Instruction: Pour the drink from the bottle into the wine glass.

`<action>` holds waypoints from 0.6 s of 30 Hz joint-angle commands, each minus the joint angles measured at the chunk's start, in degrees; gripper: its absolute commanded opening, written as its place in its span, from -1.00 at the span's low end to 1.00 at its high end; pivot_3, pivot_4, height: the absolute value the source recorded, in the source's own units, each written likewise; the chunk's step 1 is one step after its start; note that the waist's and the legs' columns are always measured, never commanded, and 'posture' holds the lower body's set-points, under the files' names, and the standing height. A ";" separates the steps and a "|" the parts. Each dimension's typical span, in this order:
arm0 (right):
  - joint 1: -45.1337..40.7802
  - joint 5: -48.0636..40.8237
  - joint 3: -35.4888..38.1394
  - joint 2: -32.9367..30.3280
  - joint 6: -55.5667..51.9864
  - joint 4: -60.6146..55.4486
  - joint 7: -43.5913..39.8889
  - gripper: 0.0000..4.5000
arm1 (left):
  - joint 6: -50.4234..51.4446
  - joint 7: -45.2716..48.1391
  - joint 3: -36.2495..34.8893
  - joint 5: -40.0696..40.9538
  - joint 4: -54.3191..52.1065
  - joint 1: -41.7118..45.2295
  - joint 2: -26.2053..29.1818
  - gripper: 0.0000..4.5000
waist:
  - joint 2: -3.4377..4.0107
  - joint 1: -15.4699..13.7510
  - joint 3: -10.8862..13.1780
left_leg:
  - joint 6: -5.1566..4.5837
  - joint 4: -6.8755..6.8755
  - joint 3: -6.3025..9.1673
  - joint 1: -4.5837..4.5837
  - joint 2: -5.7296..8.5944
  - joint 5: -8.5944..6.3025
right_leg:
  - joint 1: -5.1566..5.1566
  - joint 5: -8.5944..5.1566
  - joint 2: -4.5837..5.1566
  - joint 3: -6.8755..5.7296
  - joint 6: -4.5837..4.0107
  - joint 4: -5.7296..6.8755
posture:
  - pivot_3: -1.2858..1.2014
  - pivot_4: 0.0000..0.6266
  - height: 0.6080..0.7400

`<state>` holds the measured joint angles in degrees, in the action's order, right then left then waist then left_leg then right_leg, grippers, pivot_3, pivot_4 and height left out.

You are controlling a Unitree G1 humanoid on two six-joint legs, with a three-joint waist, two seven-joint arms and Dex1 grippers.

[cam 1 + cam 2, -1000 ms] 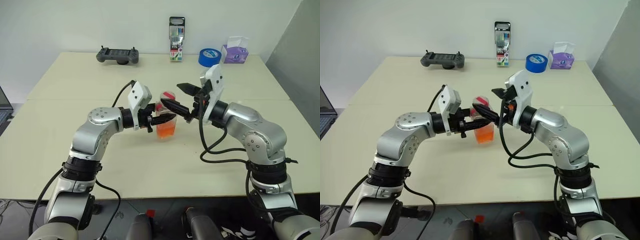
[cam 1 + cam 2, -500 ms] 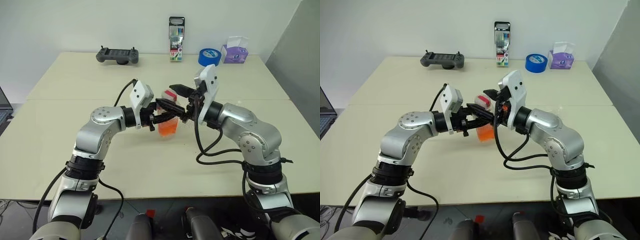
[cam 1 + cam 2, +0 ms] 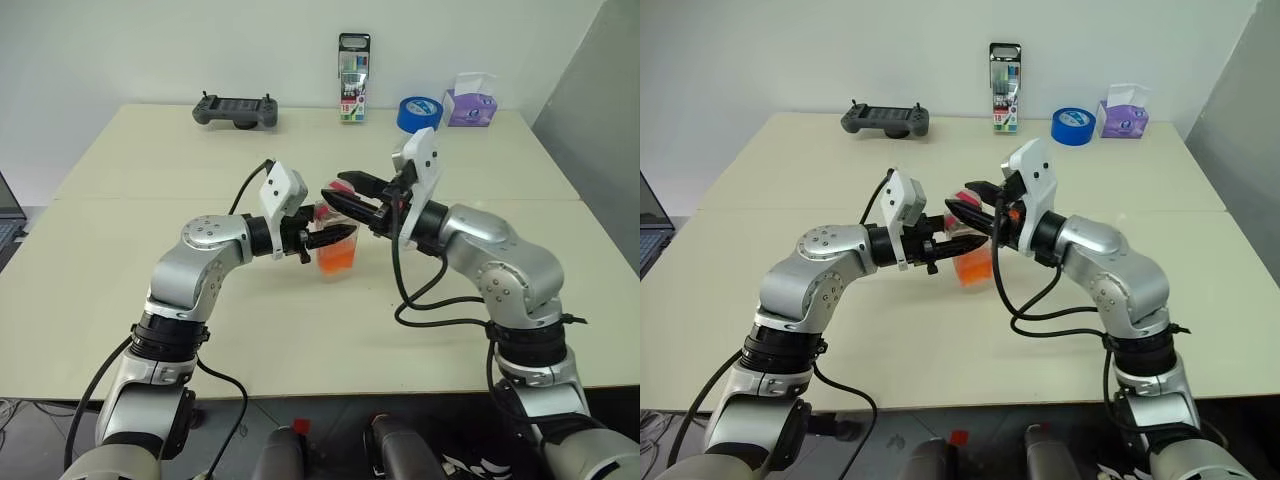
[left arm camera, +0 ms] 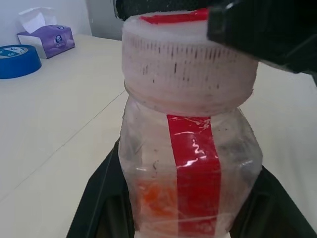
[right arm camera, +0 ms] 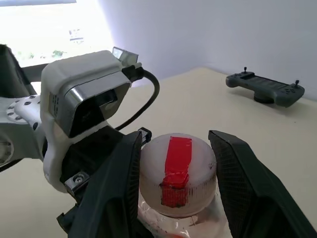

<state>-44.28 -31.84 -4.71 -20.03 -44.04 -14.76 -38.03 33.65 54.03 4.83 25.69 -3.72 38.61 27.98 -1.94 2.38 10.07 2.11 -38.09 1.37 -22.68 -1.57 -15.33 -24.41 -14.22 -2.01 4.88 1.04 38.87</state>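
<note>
The bottle stands upright near the middle of the table, a clear plastic body with a red label strip. The orange drink fills its lower part. My left gripper comes in from the left and is shut on the bottle's body. My right gripper reaches in level from the right, and its black fingers press on both sides of the pinkish-white cap. The wine glass is hidden from view.
Along the far edge of the table lie a black game controller, an upright marker box, a blue tape roll and a purple tissue pack. A laptop edge shows at far left.
My right gripper, open beside the bottle's top a second ago, has moved in around the cap and narrowed its fingers onto it. The left gripper and the bottle have stayed put.
</note>
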 commanded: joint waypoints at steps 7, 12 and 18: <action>-12.63 -4.08 -3.28 -10.39 2.52 13.29 -31.52 -0.21 | 7.40 11.68 -1.45 11.53 -10.24 3.20 6.18 -0.20 | 0.12 0.64 0.11 | -0.02 0.06 0.09 0.06 -0.05 -0.01 | 0.01 0.00 -0.11 -0.16 0.00 0.01 | 0.03 -0.52 1.00; -10.22 -8.65 1.60 -16.84 -5.42 11.28 -31.77 0.38 | 6.42 10.62 -2.25 9.50 -8.87 2.78 7.24 -0.20 | 0.14 0.30 0.12 | -0.01 -0.02 0.24 -0.08 -0.04 -0.01 | 0.01 -0.01 -0.04 -0.34 -0.02 -0.02 | 0.03 -0.52 1.00; 2.15 -14.47 12.30 -19.96 -14.37 -6.09 -16.54 0.99 | 2.36 5.94 -1.67 6.15 -6.32 1.89 4.43 -0.20 | 0.14 -0.52 0.13 | -0.01 -0.01 0.29 -0.15 -0.02 0.00 | 0.01 -0.04 0.12 -0.39 0.02 -0.09 | 0.03 -0.52 1.00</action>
<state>-42.42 -43.24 3.66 -39.89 -56.35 -15.61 -58.42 38.05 61.04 4.17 32.27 -9.32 40.04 33.10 -1.80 1.86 10.21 2.10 -38.09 1.66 -22.84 -1.59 -15.33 -24.41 -14.27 -1.89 4.49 1.06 38.81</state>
